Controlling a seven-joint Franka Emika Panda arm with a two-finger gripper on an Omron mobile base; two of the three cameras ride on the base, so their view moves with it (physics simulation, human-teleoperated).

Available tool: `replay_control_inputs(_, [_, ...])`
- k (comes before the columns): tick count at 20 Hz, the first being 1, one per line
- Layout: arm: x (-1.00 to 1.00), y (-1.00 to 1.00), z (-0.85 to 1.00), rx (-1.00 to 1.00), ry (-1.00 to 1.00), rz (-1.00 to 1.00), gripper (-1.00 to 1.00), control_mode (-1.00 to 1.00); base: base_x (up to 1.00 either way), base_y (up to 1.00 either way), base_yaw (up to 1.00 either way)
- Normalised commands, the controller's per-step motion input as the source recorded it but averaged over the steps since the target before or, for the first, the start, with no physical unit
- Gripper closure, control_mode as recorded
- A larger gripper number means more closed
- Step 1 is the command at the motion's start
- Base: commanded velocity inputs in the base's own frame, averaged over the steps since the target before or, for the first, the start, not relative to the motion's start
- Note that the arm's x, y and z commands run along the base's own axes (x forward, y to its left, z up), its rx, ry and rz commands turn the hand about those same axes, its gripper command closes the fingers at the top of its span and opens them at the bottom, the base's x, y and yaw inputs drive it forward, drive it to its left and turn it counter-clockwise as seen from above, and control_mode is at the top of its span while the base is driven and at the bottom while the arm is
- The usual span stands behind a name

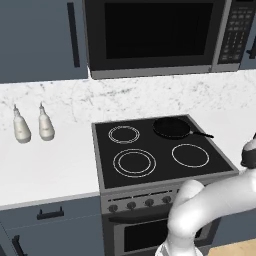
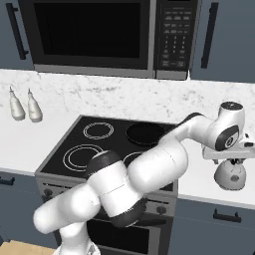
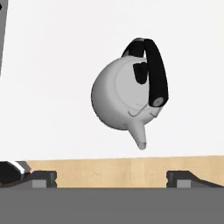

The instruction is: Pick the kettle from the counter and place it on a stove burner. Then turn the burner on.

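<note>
The kettle sits on the white bench, to the right of the black stove top. The robot's hand hangs just above it, and the fingers are spread wide with nothing in them. I think they are wide so they can drop down around the dark handle that arches over the kettle's top. From the hand's own camera, the kettle is below, its little spout pointing toward the bench edge. The hand isn't lined up over it yet; it is still off toward the bench edge.

The big stove burner with two white rings is bare, so there is room for the kettle there. A black pan rests on a back burner. Two pale bottles stand far off on the left, out of the way. The knobs wait along the stove's front.
</note>
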Motion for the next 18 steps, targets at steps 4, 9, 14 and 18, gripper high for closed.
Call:
replay_control_inputs(4, [0.21, -0.08, -0.01, 0.03, 0.0, -0.06, -1.0, -1.0, 0.0, 0.0, 0.0])
replay_control_inputs(9, [0.13, 0.0, -0.25, 0.0, -0.03, -0.01, -1.0, -1.0, 0.0, 0.0, 0.0])
replay_control_inputs(14, [0.19, -0.06, -0.34, 0.0, -0.07, 0.0, -1.0, -1.0, 0.0, 0.0, 0.0])
replay_control_inputs(18, [0.29, -0.21, -0.39, -0.04, -0.09, 0.0, -1.0, -1.0, 0.0, 0.0, 0.0])
